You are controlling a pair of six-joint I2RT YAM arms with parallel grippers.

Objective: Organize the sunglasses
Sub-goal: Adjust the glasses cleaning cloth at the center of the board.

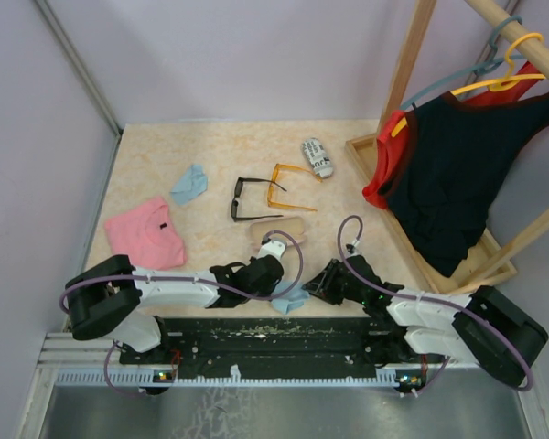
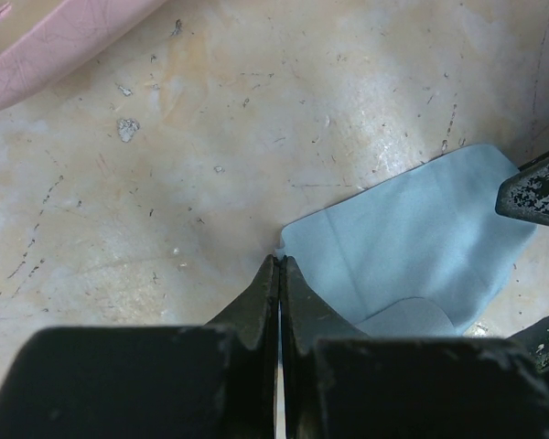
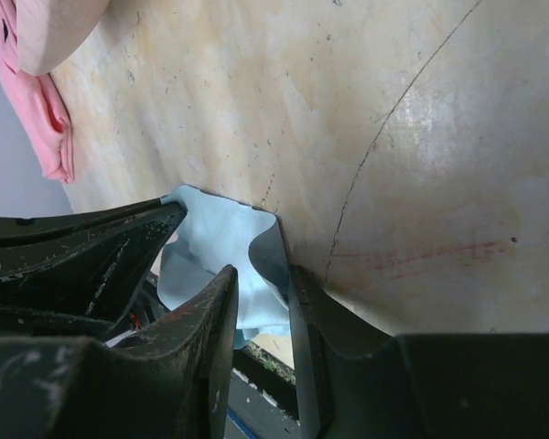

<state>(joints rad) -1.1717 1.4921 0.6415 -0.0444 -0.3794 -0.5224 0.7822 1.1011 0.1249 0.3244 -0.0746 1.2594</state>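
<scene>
The black-framed sunglasses (image 1: 247, 201) and the orange-framed sunglasses (image 1: 290, 185) lie side by side in the middle of the table, arms unfolded, away from both grippers. They do not show in the wrist views. My left gripper (image 1: 282, 288) (image 2: 280, 261) is shut, with its tips on the corner of a light blue cloth (image 1: 293, 301) (image 2: 412, 247) near the table's front edge. My right gripper (image 1: 318, 287) (image 3: 261, 274) is open, and the raised edge of the same cloth (image 3: 215, 238) stands between its fingers.
The pink oblong case (image 1: 279, 227) (image 2: 55, 46) lies just beyond the grippers. The printed case (image 1: 317, 157) is farther back. A second blue cloth (image 1: 189, 183) and a pink garment (image 1: 146, 233) lie at left. A wooden clothes rack (image 1: 421, 55) with hanging tops stands at right.
</scene>
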